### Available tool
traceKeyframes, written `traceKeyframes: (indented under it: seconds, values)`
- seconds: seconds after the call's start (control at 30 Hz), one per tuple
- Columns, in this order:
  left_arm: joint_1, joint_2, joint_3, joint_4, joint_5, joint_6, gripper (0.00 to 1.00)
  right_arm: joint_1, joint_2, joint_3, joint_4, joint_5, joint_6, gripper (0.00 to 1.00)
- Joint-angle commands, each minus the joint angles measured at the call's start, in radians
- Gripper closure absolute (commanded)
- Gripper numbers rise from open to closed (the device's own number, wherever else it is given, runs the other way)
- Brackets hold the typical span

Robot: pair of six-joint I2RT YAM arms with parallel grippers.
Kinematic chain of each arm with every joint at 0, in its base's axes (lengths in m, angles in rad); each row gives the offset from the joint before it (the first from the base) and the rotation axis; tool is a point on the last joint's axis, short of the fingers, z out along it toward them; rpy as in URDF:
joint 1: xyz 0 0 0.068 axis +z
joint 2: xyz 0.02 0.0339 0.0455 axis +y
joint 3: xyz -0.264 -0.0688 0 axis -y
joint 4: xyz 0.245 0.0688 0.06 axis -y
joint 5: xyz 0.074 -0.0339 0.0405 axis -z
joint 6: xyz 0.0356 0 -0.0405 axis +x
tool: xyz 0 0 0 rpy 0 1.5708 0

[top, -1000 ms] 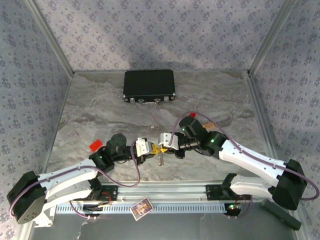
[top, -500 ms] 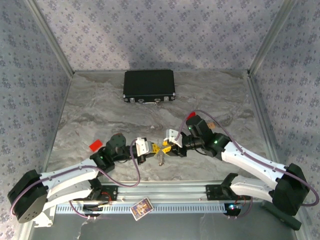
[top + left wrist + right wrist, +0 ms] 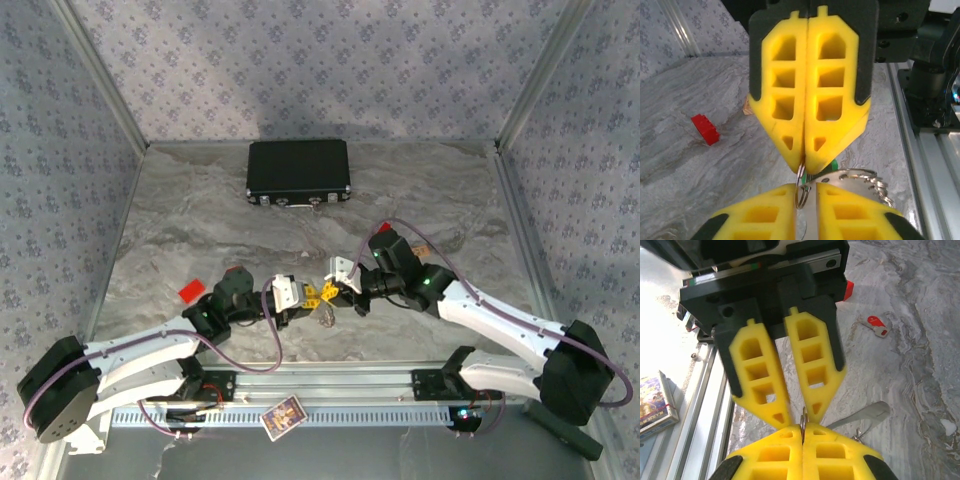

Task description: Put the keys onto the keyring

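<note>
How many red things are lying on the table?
3. A red block lies at the left of the table, a red-headed key lies near the left arm, and a ridged red piece lies beyond the right arm. Others may hide under the arms.

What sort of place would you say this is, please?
Probably a robot lab test cell, not a home: left arm and right arm bolted to an aluminium rail, on a marble-look table closed in by patterned fabric walls.
</note>
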Motion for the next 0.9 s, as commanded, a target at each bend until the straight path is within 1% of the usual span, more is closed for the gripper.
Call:
traceKeyframes:
  seconds: [0.0,0.1,0.17,0.33,0.47,0.53,0.63,0.67,0.73,0.87]
  values:
    - [-0.003,-0.009,0.039,-0.024,0.004,0.017,0.78,0.012,0.011,0.06,-0.075,0.02,-0.044,1.0]
    - [-0.002,-0.01,0.072,-0.115,-0.002,0.048,0.8,0.027,0.026,0.107,-0.162,0.055,-0.092,1.0]
    - [-0.003,-0.009,0.089,-0.154,-0.002,0.064,0.83,0.039,0.037,0.135,-0.208,0.079,-0.115,1.0]
    - [-0.002,-0.015,0.097,-0.183,-0.002,0.079,0.9,0.065,0.057,0.178,-0.266,0.106,-0.142,1.0]
    - [-0.002,-0.029,0.094,-0.18,0.0,0.08,0.99,0.075,0.066,0.19,-0.285,0.1,-0.147,1.0]
    - [-0.003,-0.038,0.086,-0.17,0.001,0.077,1.0,0.064,0.051,0.171,-0.257,0.077,-0.123,0.82]
    - [-0.002,-0.05,0.063,-0.134,0.001,0.06,1.0,0.032,0.009,0.116,-0.191,0.04,-0.072,0.69]
    - [-0.001,-0.052,0.056,-0.118,0.003,0.053,1.0,0.023,-0.004,0.1,-0.174,0.032,-0.055,0.66]
    - [-0.001,-0.052,0.041,-0.088,0.001,0.044,1.0,0.02,-0.016,0.079,-0.161,0.029,-0.037,0.65]
    - [-0.002,-0.042,0.034,-0.066,0.002,0.039,1.0,0.019,-0.016,0.058,-0.15,0.074,-0.009,0.66]
